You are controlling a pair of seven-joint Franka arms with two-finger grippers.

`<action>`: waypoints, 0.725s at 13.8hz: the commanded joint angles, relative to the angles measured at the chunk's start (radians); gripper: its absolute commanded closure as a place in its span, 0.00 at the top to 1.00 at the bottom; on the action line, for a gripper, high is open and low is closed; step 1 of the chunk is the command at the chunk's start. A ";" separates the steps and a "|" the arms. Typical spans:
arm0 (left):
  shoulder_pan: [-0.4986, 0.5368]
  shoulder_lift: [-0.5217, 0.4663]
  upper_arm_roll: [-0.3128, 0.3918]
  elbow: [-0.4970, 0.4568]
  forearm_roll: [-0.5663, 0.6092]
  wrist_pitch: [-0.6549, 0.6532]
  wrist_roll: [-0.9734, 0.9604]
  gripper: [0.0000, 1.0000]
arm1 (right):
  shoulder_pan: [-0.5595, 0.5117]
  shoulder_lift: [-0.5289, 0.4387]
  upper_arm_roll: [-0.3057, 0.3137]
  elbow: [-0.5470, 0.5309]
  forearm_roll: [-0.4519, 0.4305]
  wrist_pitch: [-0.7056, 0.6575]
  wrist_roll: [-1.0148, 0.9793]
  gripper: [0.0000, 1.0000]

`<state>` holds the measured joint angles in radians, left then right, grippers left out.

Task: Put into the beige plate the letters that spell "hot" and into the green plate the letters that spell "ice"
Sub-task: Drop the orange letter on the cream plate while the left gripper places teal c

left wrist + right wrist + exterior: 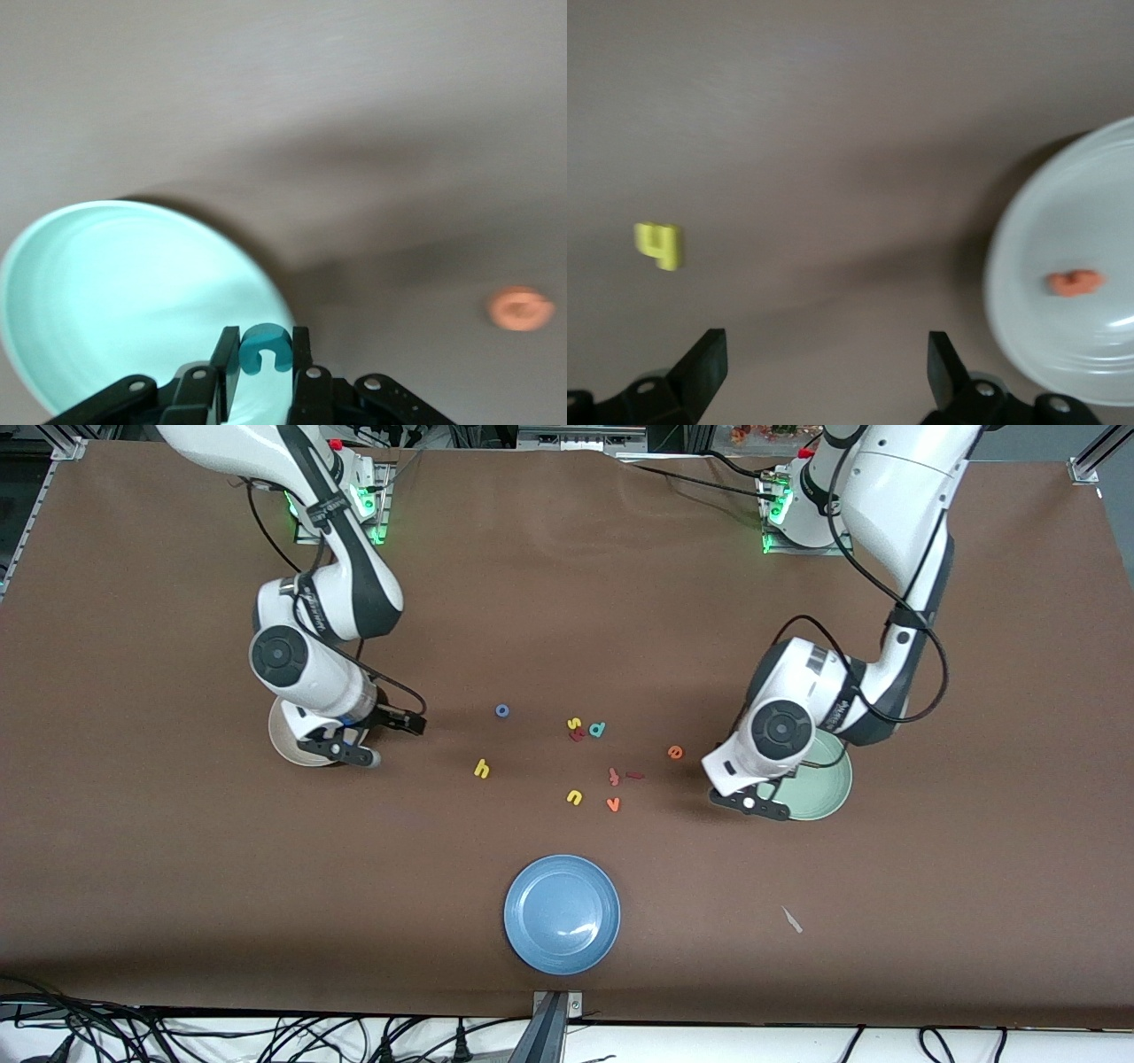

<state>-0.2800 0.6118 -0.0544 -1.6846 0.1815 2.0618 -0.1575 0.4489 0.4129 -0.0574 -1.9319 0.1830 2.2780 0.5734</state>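
Table (177,868): brown, both my arms reaching out over it.
Blue plate (562,913): nearest the front camera, midway between my arms' ends.
Green plate (824,784): at my left arm's end, partly under that wrist.
Beige plate (288,744): at my right arm's end, mostly hidden by my right wrist in the front view; the right wrist view shows an orange letter (1075,282) lying in it — shape too blurred to read.
Left gripper (264,354): over the green plate's rim, fingers pinching the teal c (264,348).
Right gripper (824,359): beside the beige plate, over bare table, fingers spread wide, nothing between them.
h (481,769): yellow, on the table, between the beige plate and the letter cluster.
o (502,710): blue ring, farther from the front camera than the h.
e (675,752): orange, on the table near the green plate.
Red bar (634,775): in the cluster — just beside a reddish hooked letter (613,777).
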 commanded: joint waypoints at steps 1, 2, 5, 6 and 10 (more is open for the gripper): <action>0.018 -0.017 -0.012 -0.036 0.035 -0.011 0.036 0.09 | 0.007 0.147 0.043 0.178 0.021 -0.034 0.120 1.00; 0.033 -0.017 -0.012 -0.046 0.035 -0.011 0.038 0.13 | 0.022 0.170 0.044 0.203 0.020 -0.032 0.146 1.00; 0.035 -0.017 -0.013 -0.064 0.035 -0.012 0.036 0.99 | 0.050 0.245 0.047 0.298 0.020 -0.032 0.221 1.00; 0.033 -0.017 -0.013 -0.061 0.035 -0.023 0.038 1.00 | 0.075 0.286 0.045 0.348 0.018 -0.032 0.256 1.00; 0.004 -0.030 -0.057 -0.026 0.032 -0.051 0.024 1.00 | 0.093 0.369 0.045 0.435 0.007 -0.023 0.306 1.00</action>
<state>-0.2586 0.6087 -0.0843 -1.7283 0.1867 2.0429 -0.1307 0.5407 0.7303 -0.0088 -1.5631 0.1869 2.2704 0.8625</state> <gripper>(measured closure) 0.198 0.000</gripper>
